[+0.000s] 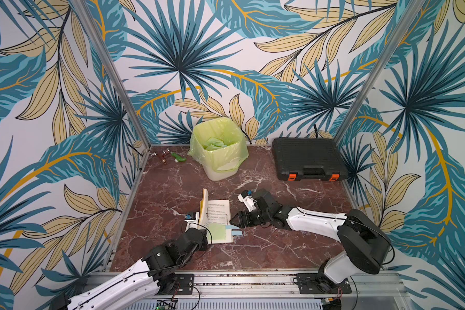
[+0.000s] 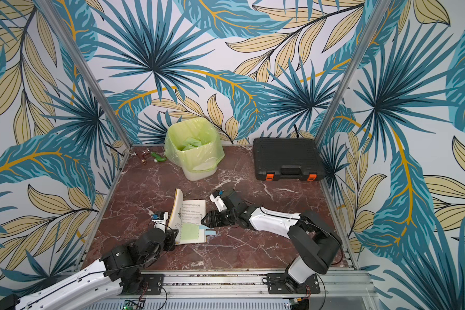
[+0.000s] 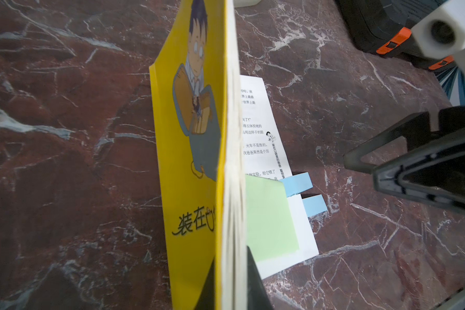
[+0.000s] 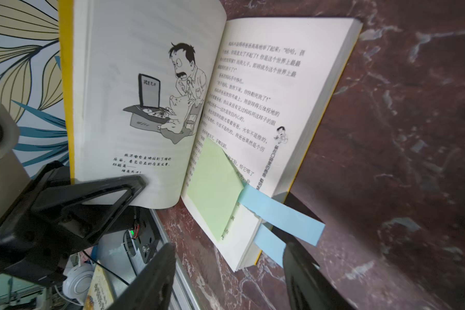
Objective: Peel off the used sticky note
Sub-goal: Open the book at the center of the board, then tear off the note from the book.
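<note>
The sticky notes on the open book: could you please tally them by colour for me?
Green square note: 1
Blue: 2, the farther strip and the nearer strip
Total: 3

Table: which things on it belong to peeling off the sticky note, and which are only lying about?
For the job: book, green sticky note, blue tabs, lined bin, left gripper, right gripper.
Lying about: black case, small fittings.
</note>
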Robot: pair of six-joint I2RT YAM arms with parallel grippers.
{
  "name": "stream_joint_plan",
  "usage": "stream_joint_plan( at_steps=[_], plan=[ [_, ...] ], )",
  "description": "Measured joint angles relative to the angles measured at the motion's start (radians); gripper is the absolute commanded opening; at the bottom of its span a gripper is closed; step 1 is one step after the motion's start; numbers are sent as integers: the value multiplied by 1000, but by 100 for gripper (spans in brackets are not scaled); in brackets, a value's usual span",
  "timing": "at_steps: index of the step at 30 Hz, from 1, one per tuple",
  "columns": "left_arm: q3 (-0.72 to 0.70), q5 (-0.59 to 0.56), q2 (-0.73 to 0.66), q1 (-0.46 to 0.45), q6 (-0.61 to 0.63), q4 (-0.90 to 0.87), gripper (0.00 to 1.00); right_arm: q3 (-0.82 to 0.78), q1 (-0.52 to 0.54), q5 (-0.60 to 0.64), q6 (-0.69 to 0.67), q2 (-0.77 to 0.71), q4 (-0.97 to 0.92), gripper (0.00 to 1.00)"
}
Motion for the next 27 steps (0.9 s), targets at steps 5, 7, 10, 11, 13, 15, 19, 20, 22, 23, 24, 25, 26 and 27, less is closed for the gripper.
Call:
stream_joint_plan(
  at_steps=[5,7,10,11,13,15,19,20,22,23,24,25,26,27],
  plan=[
    [-11,0,-25,2,-8,0,0,6,57,-59,98,93,72,58],
    [-14,0,-34,2,-9,-2,0,16,74,-71,120,115,80,57],
    [-16,0,-45,2,-9,-5,0,32,82,-83,143,135,88,55],
    [-16,0,-48,2,-9,-7,0,35,82,-85,149,138,91,55],
    [-16,2,-48,4,-9,-8,0,42,82,-89,159,148,100,55],
    [-17,3,-48,5,-8,-8,0,45,84,-93,167,162,113,55],
    [-17,5,-51,7,-6,-8,0,47,88,-94,184,192,126,54],
    [-18,6,-53,8,-6,-8,0,47,90,-95,187,198,128,54],
    [-19,8,-55,9,-6,-9,0,47,92,-95,192,203,132,54],
    [-19,8,-56,10,-6,-10,0,47,94,-95,192,204,134,54],
    [-19,8,-59,10,-6,-11,0,47,94,-96,195,204,137,54],
    [-19,9,-61,11,-6,-11,0,49,95,-96,196,204,139,54],
    [-21,10,-63,11,-6,-11,0,52,96,-96,198,206,140,53],
    [-21,11,-65,11,-6,-11,0,56,97,-97,199,209,144,53]
  ],
)
